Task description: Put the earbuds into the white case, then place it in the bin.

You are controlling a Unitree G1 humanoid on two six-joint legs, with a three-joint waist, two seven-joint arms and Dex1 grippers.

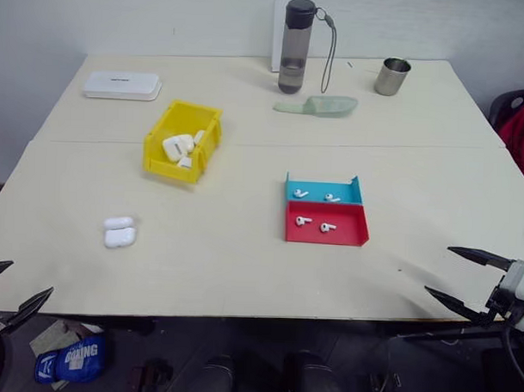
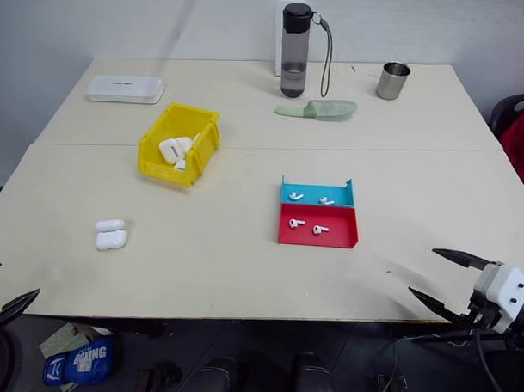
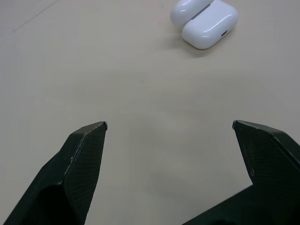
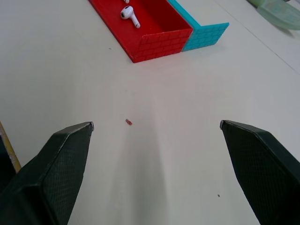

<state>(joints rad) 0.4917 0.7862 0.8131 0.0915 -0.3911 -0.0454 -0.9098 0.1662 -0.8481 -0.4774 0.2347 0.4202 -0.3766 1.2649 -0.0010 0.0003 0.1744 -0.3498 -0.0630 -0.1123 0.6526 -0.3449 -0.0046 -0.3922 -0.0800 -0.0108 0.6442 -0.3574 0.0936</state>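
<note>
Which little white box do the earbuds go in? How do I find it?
Start at the yellow bin on the left half of the table. Come toward the near edge from it: the case lies alone there, lid open. It is small and pebble-round, unlike the big flat white box at the far corner.

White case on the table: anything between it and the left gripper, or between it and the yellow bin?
Nothing visible. The left gripper hangs open at the table's near edge, with bare tabletop up to the white case. From the case to the yellow bin the tabletop is also bare.
</note>
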